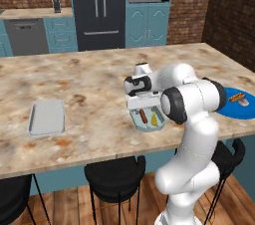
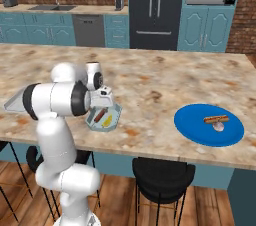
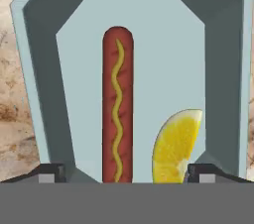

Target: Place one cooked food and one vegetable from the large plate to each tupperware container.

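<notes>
Hovering wide open, empty, the claw [image 3: 122, 172] straddles the octagonal container [image 3: 218, 59] inside its rim.

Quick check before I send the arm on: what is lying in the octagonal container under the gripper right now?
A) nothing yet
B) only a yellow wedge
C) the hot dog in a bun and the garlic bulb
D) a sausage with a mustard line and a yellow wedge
D: the hand view shows the sausage with its mustard line and the yellow wedge side by side on the floor of the octagonal container.
</notes>
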Robot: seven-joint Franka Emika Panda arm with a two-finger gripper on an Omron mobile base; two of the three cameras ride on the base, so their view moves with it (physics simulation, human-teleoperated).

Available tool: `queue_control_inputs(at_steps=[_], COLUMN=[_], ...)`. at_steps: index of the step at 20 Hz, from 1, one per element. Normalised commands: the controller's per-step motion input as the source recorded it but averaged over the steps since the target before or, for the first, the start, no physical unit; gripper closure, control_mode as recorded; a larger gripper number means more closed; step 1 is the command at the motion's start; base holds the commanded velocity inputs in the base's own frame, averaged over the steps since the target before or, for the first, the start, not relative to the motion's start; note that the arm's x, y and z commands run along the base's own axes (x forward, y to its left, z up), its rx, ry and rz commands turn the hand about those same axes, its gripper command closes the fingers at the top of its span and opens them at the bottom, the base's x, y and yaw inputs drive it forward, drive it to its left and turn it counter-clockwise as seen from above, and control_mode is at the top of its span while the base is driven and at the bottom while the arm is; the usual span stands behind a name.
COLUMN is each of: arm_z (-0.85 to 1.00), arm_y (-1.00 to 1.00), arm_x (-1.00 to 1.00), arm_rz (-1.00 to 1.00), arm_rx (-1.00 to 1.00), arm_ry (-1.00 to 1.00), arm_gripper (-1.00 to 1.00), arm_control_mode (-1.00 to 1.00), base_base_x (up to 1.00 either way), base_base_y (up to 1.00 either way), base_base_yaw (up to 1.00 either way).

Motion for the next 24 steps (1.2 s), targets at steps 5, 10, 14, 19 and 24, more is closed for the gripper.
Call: queue_control_inputs(at_steps=[5, 10, 14, 19, 24], arm_z=[0.99, 0.96, 0.66, 0.09, 0.00], arm_y=[0.00, -0.12, -0.30, -0.28, 0.01], arm_x=[-0.83, -1.00, -1.00, -0.92, -0.06], arm_rz=[0.00, 0.00, 0.00, 0.00, 0.01], arm_rx=[0.00, 0.02, 0.04, 0.07, 0.00], arm_ry=[-0.02, -0.11, -0.07, -0.14, 0.00], arm_gripper=[-1.00, -1.00, -1.00, -1.00, -1.00], arm_control_mode=[-1.00, -1.00, -1.00, -1.00, -1.00], base_base_x=[0.00, 0.00, 0.00, 0.00, 0.00], base_base_y=[0.00, 0.00, 0.00, 0.00, 0.00], base_base_yaw=[0.00, 0.00, 0.00, 0.00, 0.00])
